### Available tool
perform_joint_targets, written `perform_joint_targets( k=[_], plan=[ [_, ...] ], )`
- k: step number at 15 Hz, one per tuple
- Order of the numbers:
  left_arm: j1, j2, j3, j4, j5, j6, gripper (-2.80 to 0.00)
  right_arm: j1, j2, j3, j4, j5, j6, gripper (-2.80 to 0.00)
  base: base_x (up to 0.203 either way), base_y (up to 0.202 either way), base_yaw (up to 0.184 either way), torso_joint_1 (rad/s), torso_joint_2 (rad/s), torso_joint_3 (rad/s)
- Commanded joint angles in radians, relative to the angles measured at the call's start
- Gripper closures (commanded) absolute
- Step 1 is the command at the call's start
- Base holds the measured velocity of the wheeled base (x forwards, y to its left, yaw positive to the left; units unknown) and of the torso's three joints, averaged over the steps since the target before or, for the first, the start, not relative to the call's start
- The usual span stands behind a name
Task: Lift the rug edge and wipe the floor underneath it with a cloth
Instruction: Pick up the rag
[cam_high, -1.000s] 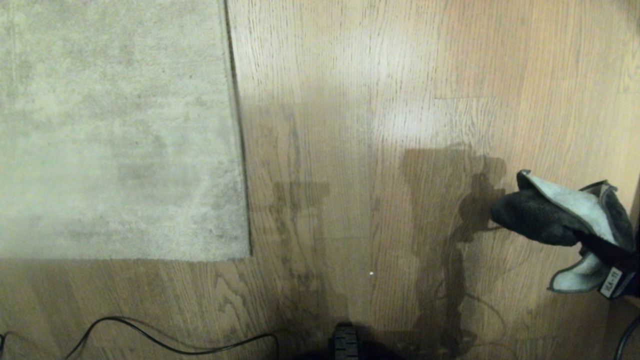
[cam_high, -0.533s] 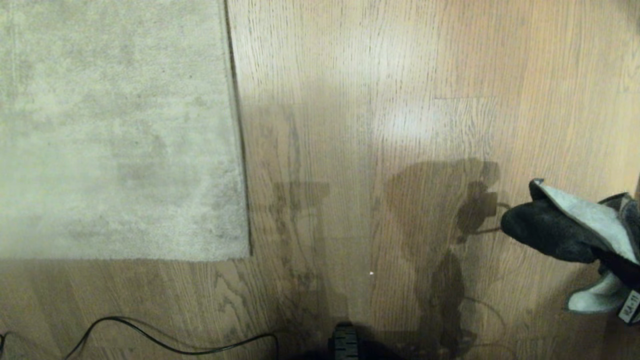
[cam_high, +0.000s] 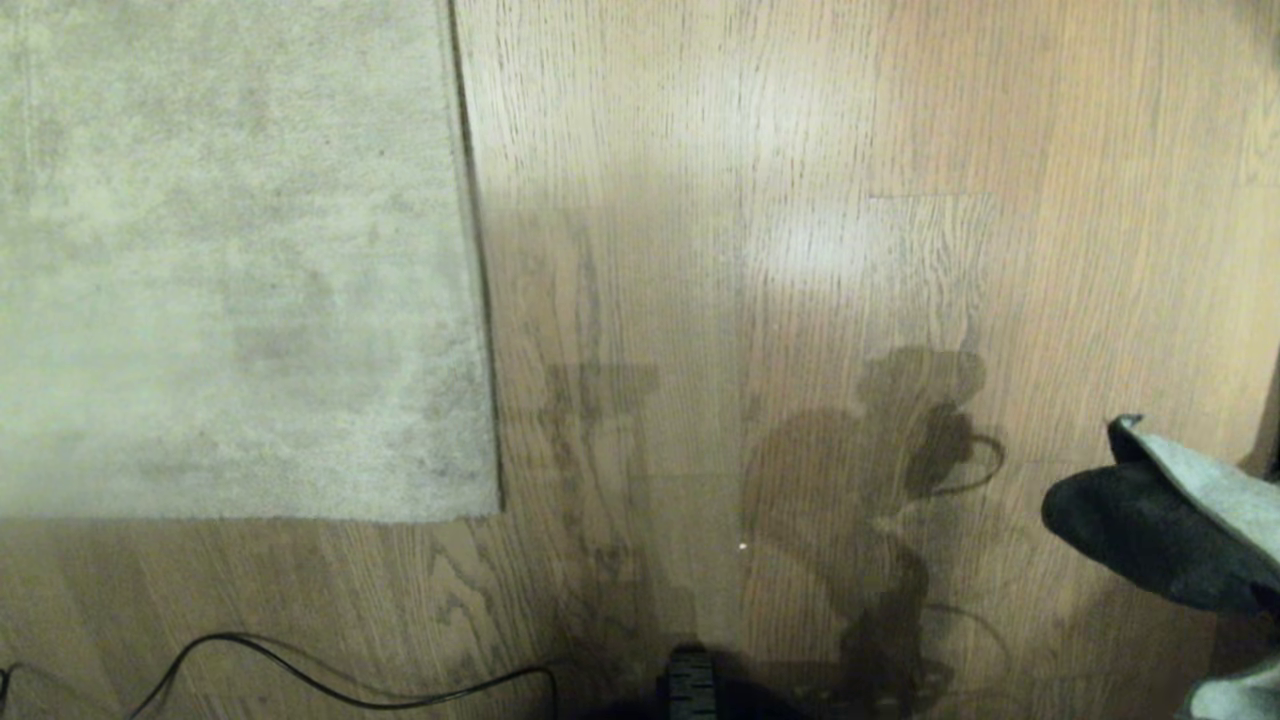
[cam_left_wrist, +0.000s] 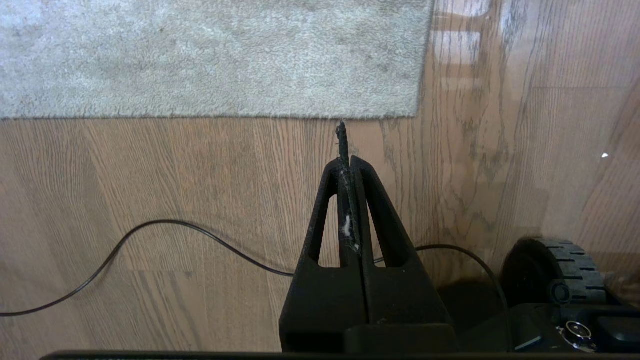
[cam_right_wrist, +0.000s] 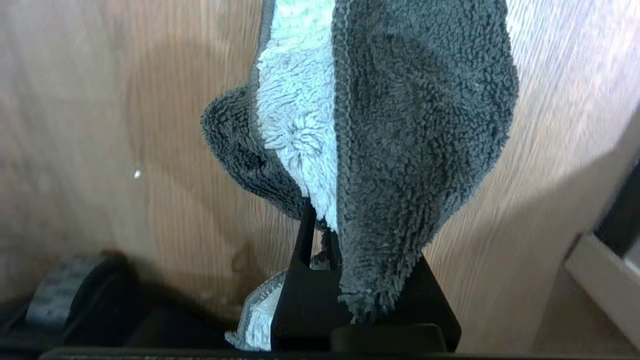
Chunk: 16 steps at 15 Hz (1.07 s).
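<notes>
The pale grey-beige rug (cam_high: 230, 260) lies flat on the wood-plank floor (cam_high: 760, 200), filling the far left of the head view, its near right corner down. The dark grey cloth (cam_high: 1160, 520) with a pale part hangs above the floor at the right edge of the head view. In the right wrist view my right gripper (cam_right_wrist: 330, 220) is shut on the cloth (cam_right_wrist: 400, 125), which drapes over its fingers. My left gripper (cam_left_wrist: 345, 160) is shut on nothing, with lint on its pads, and hangs over bare floor just short of the rug's near edge (cam_left_wrist: 215, 55).
A black cable (cam_high: 330, 680) curves over the floor near my base; it also shows in the left wrist view (cam_left_wrist: 150, 225). A base wheel (cam_left_wrist: 560, 270) sits beside it. A pale furniture edge (cam_right_wrist: 600, 280) stands to the right. A small white speck (cam_high: 742, 546) lies on the planks.
My right gripper has carried the cloth down and to the right in the head view, partly out of the picture, and its shadow on the floor has shifted. The rug and left gripper are unchanged.
</notes>
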Motion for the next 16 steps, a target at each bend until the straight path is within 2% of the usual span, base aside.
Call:
perform_joint_targets(
  k=[1,9,13,16],
  plan=[
    [0.0,0.002,0.0,0.0,0.0,0.0,0.0,0.035,-0.142,0.0,0.089,-0.039,0.0,0.0,0.0,0.0,0.0,0.0,0.0,0.0],
    [0.0,0.002,0.0,0.0,0.0,0.0,0.0,0.075,-0.42,0.0,0.401,-0.179,0.001,0.0,0.0,0.0,0.0,0.0,0.0,0.0],
    [0.0,0.002,0.0,0.0,0.0,0.001,0.0,0.101,-0.566,0.0,0.5,-0.185,0.005,0.0,0.0,0.0,0.0,0.0,0.0,0.0],
    [0.0,0.002,0.0,0.0,0.0,0.001,0.0,0.106,-0.654,0.0,0.589,-0.146,0.012,0.0,0.0,0.0,0.0,0.0,0.0,0.0]
  ],
)
